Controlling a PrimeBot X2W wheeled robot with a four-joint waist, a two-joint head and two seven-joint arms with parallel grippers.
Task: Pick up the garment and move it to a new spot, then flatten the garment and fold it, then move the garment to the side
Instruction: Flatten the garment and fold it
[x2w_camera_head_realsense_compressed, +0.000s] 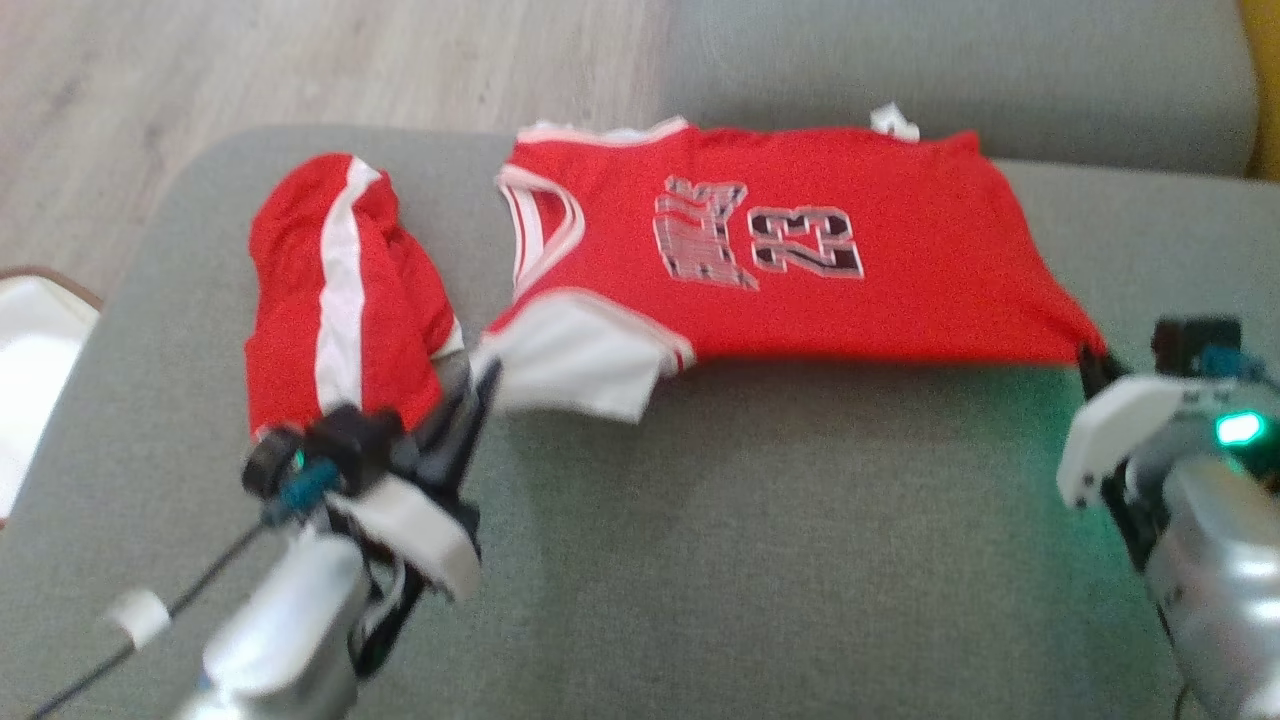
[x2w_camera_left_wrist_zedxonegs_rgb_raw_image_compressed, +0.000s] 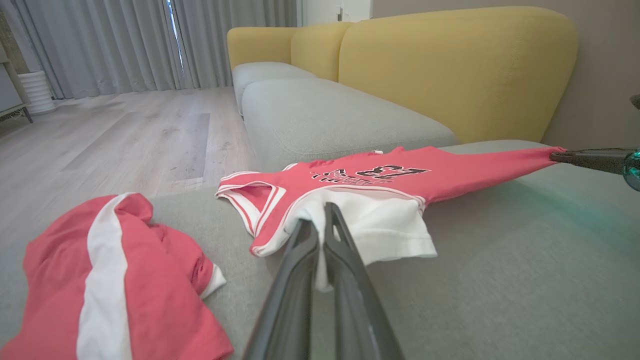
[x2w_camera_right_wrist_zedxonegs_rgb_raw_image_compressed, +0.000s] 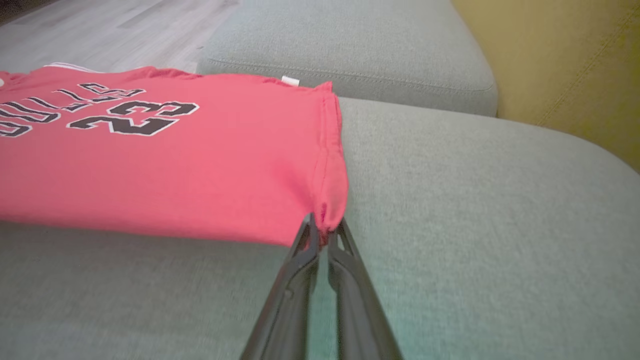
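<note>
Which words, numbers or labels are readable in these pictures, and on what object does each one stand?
"23": black number on the front of the red jersey.
Word beside that number, same jersey: blurred and partly cut off, not surely readable.
White tag at the jersey's edge: too small to read.

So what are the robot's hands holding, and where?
The red jersey: left gripper pinches its white sleeve, right gripper its bottom hem corner.

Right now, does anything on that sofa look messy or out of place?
The red shorts lie crumpled in a heap beside the jersey, which is pulled out flat. The jersey's white sleeve is rumpled where the left fingers pinch it.
</note>
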